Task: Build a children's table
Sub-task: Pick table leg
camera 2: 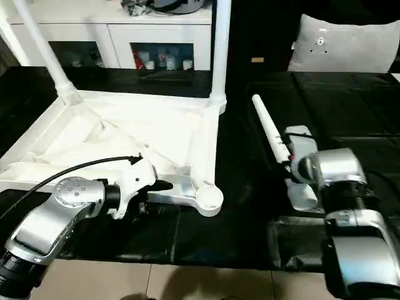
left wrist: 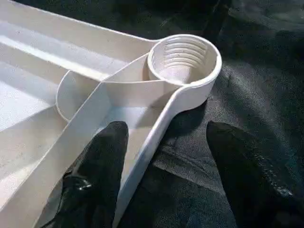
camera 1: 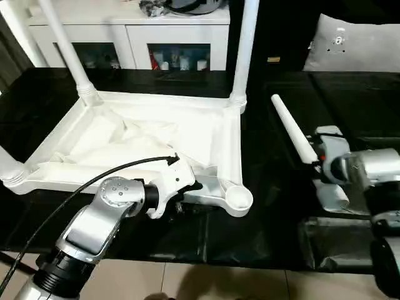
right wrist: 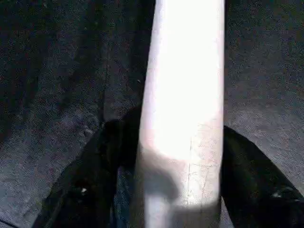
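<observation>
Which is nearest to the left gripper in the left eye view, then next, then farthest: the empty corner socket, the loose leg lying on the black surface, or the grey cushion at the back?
From the left gripper:
1. Empty corner socket, just to its right on the tabletop's near corner.
2. Loose leg, lying farther right by the right gripper.
3. Grey cushion, far back right.

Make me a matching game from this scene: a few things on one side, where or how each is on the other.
1. loose leg
2. empty socket
3. left claw
4. cabinet

a. astride the tabletop's rim
b. behind the black surface
c. lying flat, between the right claw's fingers
d. near corner, threaded inside

Pairs: 1-c, 2-d, 3-a, 4-b
</observation>
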Available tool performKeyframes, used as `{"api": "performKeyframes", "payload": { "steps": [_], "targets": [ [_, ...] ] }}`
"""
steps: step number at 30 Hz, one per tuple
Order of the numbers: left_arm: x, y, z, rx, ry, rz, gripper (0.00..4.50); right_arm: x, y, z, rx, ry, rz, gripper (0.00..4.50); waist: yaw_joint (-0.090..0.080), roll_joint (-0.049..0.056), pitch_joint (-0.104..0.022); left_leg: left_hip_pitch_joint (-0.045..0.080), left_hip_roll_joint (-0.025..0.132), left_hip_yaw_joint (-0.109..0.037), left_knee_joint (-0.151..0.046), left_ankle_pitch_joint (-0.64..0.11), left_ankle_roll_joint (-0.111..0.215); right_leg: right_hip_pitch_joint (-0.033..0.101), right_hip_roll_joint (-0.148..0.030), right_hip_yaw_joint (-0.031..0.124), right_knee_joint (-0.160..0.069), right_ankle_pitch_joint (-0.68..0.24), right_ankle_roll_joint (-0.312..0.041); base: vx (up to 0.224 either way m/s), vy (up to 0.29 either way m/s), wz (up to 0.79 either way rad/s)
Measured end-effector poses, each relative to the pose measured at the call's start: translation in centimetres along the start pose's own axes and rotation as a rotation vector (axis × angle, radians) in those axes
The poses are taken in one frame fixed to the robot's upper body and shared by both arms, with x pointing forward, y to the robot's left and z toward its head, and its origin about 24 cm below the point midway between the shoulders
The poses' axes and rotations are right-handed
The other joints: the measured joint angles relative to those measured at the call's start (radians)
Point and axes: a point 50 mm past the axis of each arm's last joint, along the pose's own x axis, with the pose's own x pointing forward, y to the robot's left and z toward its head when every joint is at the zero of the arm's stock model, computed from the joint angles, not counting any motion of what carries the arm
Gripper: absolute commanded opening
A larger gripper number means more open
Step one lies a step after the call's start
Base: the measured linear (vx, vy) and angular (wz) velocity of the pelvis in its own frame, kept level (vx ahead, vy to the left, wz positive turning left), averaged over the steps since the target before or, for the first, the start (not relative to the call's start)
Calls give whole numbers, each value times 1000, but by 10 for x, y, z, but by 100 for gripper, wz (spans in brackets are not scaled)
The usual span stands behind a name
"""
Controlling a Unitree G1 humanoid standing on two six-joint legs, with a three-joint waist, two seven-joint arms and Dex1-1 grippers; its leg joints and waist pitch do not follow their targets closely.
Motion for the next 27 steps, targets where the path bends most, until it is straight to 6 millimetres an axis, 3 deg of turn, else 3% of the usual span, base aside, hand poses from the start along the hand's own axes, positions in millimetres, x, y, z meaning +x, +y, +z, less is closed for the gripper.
{"api": "performKeyframes", "payload": {
  "steps": [4,8,9,14,20,25,27],
  "targets": [
    [0,0,0,-2,-2,1,365,1,0,-3,24,-3,25,230,0,-2,-1,2,0,0,1,0,0,2,0,0,0,0,0,0,0,0],
    [1,0,1,-5,-6,3,376,1,-1,-6,35,-6,39,219,0,-3,-1,6,0,0,0,-1,-2,6,0,0,0,0,0,0,0,0],
    [1,0,1,-7,-7,3,396,1,-1,-5,34,-12,39,194,0,-3,-1,7,0,0,0,-1,-2,6,0,0,0,0,0,0,0,0],
    [1,2,3,-24,-38,29,428,0,-1,-4,107,-102,65,184,-1,-4,-1,8,0,0,1,-1,-2,8,0,0,-1,0,1,0,0,0],
    [1,29,34,-72,-251,265,450,-4,10,13,289,-425,195,184,-3,2,1,6,0,0,0,1,-3,4,0,0,-1,4,1,0,0,0],
    [0,45,55,-75,-397,435,450,-31,13,45,347,-826,259,184,4,3,2,0,0,-1,0,5,3,0,0,-1,-2,4,2,0,0,0],
    [0,49,67,-74,-460,473,450,-38,15,51,369,-890,294,184,5,3,2,-2,0,-1,1,4,3,0,0,-1,-3,4,2,0,0,0]
  ]
}}
